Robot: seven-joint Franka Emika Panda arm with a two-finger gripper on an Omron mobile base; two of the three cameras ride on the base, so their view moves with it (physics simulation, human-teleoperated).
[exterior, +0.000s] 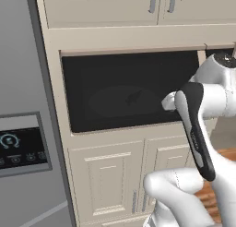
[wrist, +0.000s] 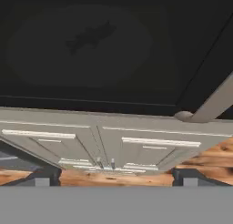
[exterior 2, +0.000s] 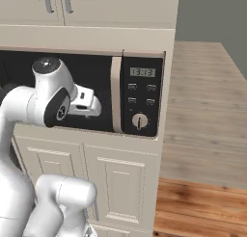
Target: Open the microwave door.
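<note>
The microwave door (exterior: 124, 90) is a dark glass panel lying flush in its beige frame, with a faint round turntable behind it. Its beige handle bar (exterior 2: 116, 94) runs upright along the right edge, beside the black control panel (exterior 2: 141, 96) with display and knob. My gripper (exterior 2: 92, 105) hovers in front of the glass, just left of the handle and apart from it. In the hand view the door (wrist: 113, 50) looms close, the handle (wrist: 214, 104) slants at right, and the gripper (wrist: 116, 178) stands open with its fingertips (wrist: 43, 177) wide apart and nothing between them.
A grey appliance with a small black display (exterior: 18, 147) stands left of the microwave. Beige panelled cabinet doors (exterior: 110, 180) sit below and above it. Right of the cabinet column is a pale counter (exterior 2: 202, 96) over a wooden floor (exterior 2: 202, 202).
</note>
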